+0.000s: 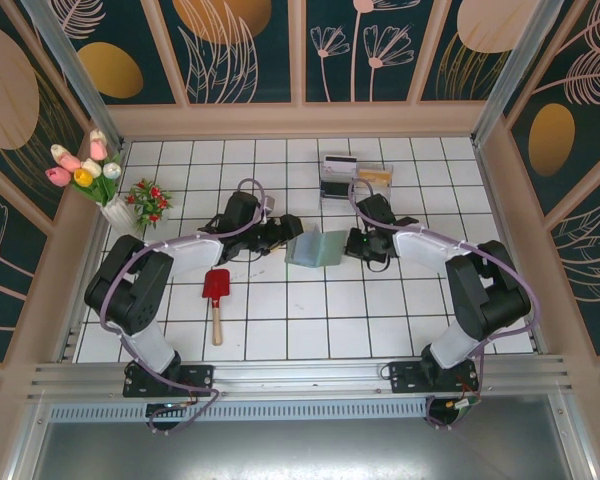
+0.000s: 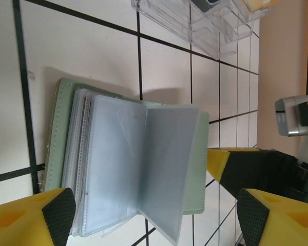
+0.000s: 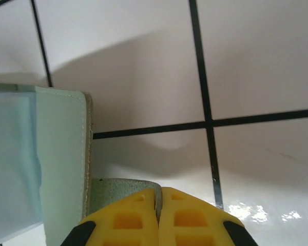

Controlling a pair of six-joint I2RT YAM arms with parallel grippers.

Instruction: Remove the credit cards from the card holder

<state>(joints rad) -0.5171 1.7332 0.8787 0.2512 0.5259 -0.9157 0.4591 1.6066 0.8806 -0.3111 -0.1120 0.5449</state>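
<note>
With left fingers (image 2: 57,211) spread empty, right fingers (image 3: 195,218) pinch the card holder (image 2: 120,154), its gripped edge hidden between them.

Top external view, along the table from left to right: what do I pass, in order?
vase of tulips → red flower sprig → red spatula → left gripper → card holder → right gripper. The clear boxes at the back overlap these sideways, so they are left out.

Open tiles nearside of card holder (image 1: 316,248); flanks blocked by left gripper (image 1: 287,231) and right gripper (image 1: 352,244); clear boxes (image 1: 355,178) just beyond.
</note>
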